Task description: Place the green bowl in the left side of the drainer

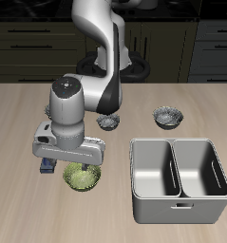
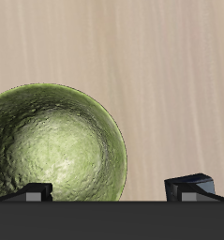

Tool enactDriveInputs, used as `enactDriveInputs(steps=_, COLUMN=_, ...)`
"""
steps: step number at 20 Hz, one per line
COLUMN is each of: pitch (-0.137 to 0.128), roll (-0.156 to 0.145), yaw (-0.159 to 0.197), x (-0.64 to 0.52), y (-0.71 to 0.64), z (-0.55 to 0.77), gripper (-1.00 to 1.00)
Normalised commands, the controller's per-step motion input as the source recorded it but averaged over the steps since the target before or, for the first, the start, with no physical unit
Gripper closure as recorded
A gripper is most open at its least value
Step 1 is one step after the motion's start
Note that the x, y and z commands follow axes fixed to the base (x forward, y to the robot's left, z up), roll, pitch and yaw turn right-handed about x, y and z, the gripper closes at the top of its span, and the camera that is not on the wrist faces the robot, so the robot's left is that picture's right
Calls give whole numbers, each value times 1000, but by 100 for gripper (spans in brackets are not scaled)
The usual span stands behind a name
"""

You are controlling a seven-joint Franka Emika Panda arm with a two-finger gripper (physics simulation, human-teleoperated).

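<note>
Both fingertips [image 2: 190, 186] of the wide-open gripper [image 1: 79, 167] straddle the green bowl [image 2: 55, 144] rim off-centre; closing now risks tipping it, far from the drainer [image 1: 179, 178].

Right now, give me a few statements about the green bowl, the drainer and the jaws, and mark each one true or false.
1. The green bowl sits on the table, outside the drainer. True.
2. Both drainer compartments hold a bowl. False: both look empty.
3. The gripper has its jaws open, one over the bowl's inside, one outside its rim. True.
4. The green bowl lies upside down. False: its mottled inside faces up.
5. Two grey bowls stand farther back on the table. True.
</note>
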Motion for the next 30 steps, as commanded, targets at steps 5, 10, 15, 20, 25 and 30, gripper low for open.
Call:
enactDriveInputs(steps=5, pitch=51, roll=35, yaw=-9, x=105, y=114, z=-300, gripper=-100)
enactDriveInputs(steps=10, pitch=14, roll=30, yaw=8, x=-13, y=53, z=-137, gripper=100)
enactDriveInputs(steps=15, pitch=0, roll=-20, yaw=0, x=-41, y=-98, z=53, gripper=100)
enactDriveInputs(steps=20, pitch=-10, roll=-27, yaw=8, x=-77, y=-102, z=185, gripper=100)
enactDriveInputs(steps=25, pitch=-39, roll=-29, yaw=23, x=-158, y=-8, z=484, gripper=100)
enactDriveInputs(steps=30, pitch=-58, roll=-19, yaw=8, x=-200, y=-5, z=596, gripper=100)
